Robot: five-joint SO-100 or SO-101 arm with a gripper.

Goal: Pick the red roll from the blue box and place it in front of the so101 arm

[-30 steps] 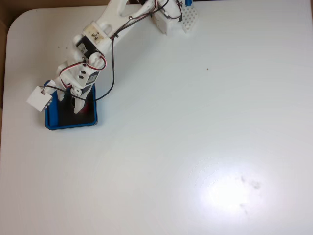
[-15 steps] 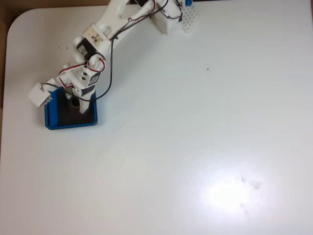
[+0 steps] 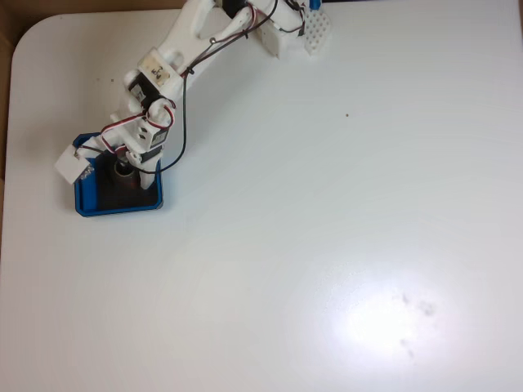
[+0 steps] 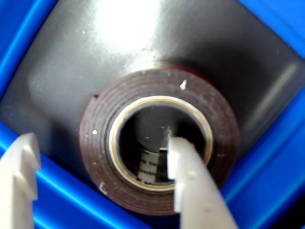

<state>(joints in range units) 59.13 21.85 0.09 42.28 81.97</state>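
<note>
red roll in blue box | hand spread apart, straddling roll wall | white table, glare

Fixed view: the so101 arm extends from its base at 12 o'clock toward 8 o'clock, wrist pitched downward. Wrist view: the gripper is parted, one pointed white finger at 7 o'clock, the other at 5 o'clock, both tips directed toward 12 o'clock.

No legible text anywhere.
</note>
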